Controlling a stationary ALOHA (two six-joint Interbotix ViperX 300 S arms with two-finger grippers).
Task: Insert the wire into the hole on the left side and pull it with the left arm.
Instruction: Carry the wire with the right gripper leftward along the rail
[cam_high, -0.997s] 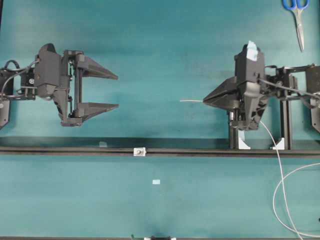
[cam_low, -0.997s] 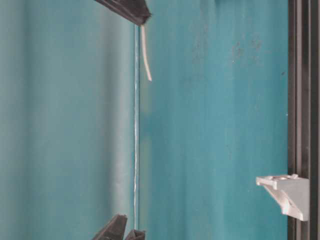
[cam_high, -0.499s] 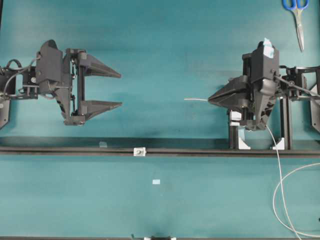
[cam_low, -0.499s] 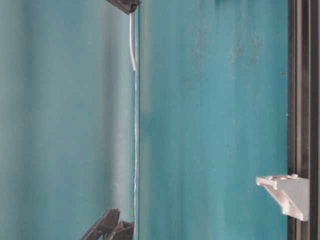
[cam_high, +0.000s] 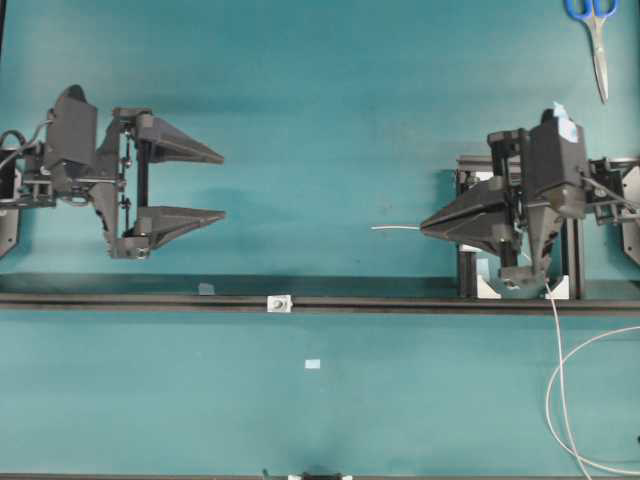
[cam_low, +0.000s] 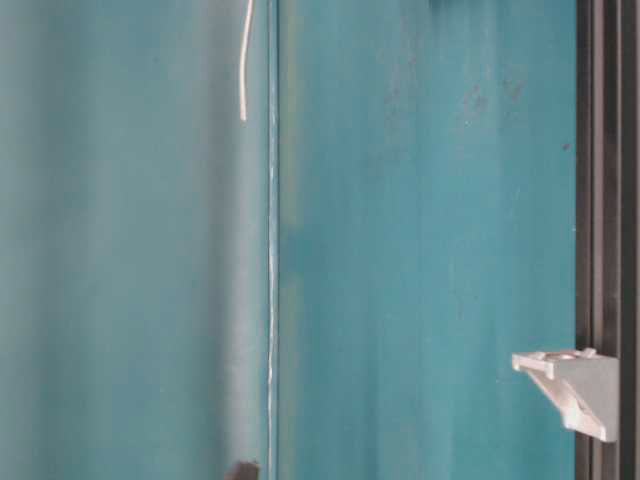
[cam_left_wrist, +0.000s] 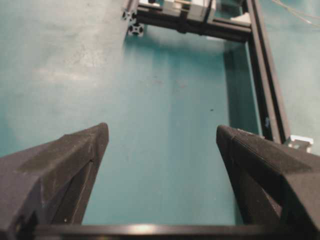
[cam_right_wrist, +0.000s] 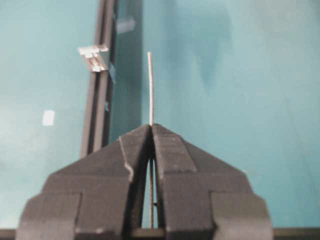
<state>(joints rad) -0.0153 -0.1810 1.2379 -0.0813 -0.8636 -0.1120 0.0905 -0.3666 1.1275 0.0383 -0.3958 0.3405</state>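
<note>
Black and tapered, the two fingers of the right gripper (cam_high: 425, 226) are pressed together at the centre right of the overhead frame, pinching the thin whitish-grey wire (cam_high: 392, 228); its stiff straight tip juts from the fingertips toward the left of that frame, above the teal mat and clear of everything; in the right wrist view the same tip (cam_right_wrist: 150, 87) rises straight up from the closed fingertips (cam_right_wrist: 151, 129) in the middle of the frame. Behind the fingers the wire runs down the right side of the overhead frame and swings in a wide loop at the lower right corner; the right arm carries a pale blue tape patch (cam_high: 566, 124) on its top.

At the left of the overhead frame the left gripper (cam_high: 219, 185) has its long black fingers spread wide with nothing between them; the left wrist view shows bare teal mat between the two finger pads (cam_left_wrist: 85, 145).

The small white-silver block with the dark hole (cam_high: 279, 302) sits on the long black rail (cam_high: 150, 299) that crosses the frame below both grippers; it lies lower centre, well apart from the wire tip and from the left fingers. A pale blue tape scrap (cam_high: 313, 364) lies below the rail; blue-handled scissors (cam_high: 594, 35) rest in the upper right corner.
</note>
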